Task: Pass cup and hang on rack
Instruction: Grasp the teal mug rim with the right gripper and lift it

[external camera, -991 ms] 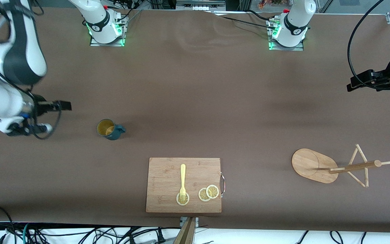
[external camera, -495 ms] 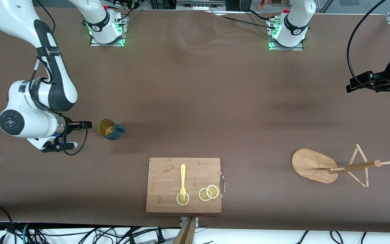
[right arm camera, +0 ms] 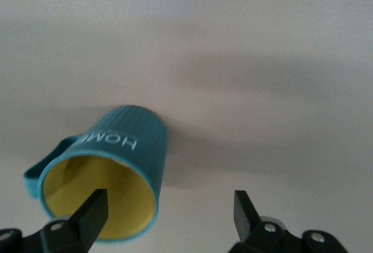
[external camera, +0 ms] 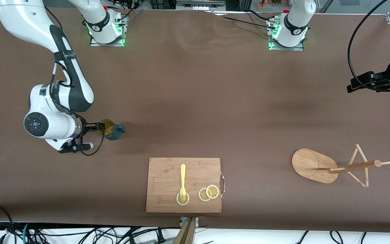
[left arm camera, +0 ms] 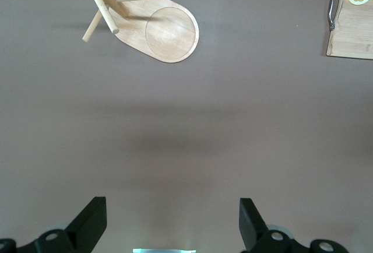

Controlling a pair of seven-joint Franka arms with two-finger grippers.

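since a second ago the right arm has swung in from the right arm's end of the table, and the right pincer (external camera: 99, 127) now sits low at the rim of the cup (external camera: 110, 129), its fingers (right arm camera: 90, 215) spread apart with one over the yellow inside. the cup stands upright on the table (external camera: 195, 101), handle pointing toward the left arm's end. the left pincer (left arm camera: 172, 227) waits with fingers apart, over the table at the left arm's end. the rack (external camera: 320, 164) stands nearer the front camera than the left pincer, well apart from the cup.
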